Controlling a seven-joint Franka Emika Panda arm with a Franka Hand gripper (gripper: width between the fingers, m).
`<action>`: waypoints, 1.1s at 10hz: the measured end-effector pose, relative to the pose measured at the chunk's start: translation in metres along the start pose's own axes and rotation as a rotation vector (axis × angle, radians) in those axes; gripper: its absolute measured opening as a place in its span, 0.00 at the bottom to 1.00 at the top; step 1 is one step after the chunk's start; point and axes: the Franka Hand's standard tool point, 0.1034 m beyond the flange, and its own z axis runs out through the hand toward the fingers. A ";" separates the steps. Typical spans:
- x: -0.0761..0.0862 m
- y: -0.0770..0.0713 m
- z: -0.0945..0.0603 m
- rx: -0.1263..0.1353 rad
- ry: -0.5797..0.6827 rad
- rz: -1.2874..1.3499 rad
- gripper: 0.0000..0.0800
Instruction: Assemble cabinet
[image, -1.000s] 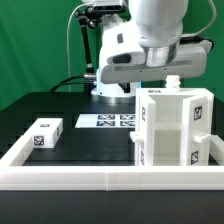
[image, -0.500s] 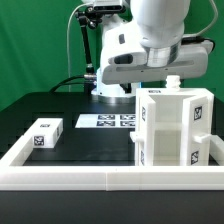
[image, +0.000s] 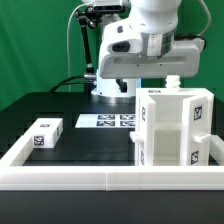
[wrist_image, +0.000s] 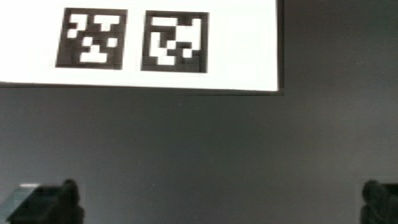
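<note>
The white robot arm (image: 150, 42) is hovering over the matte black surface (image: 70, 105). Its two dark fingers (wrist_image: 48, 203) are standing released, spread wide at the edges of the wrist view with only bare surface between them. The tall white plastic box-like cabinet body (image: 172, 130) is sitting upright at the exterior view's right, just behind the low white border frame (image: 100, 178). The small white rectangular plastic block (image: 45, 133) is lying at the exterior view's left, well apart from it. The thin flat white marker board (image: 105, 121) is lying between them, further back.

This is looking like an approach to a pick, though which piece is being targeted is not clear. To do it well, the arm should be squaring the fingers to two flat parallel faces, coming down straight, and closing only once the piece is centred, since smooth hard plastic is likely to twist under an off-centre pinch. The parts are looking rigid, crisp-edged and matte, each carrying square black-and-white tags, and the body is showing two doors on its front face
</note>
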 end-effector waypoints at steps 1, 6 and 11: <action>-0.002 0.000 0.008 -0.016 0.037 0.001 1.00; 0.002 0.013 0.030 -0.024 0.112 -0.014 1.00; 0.004 0.012 0.031 -0.027 0.123 -0.003 1.00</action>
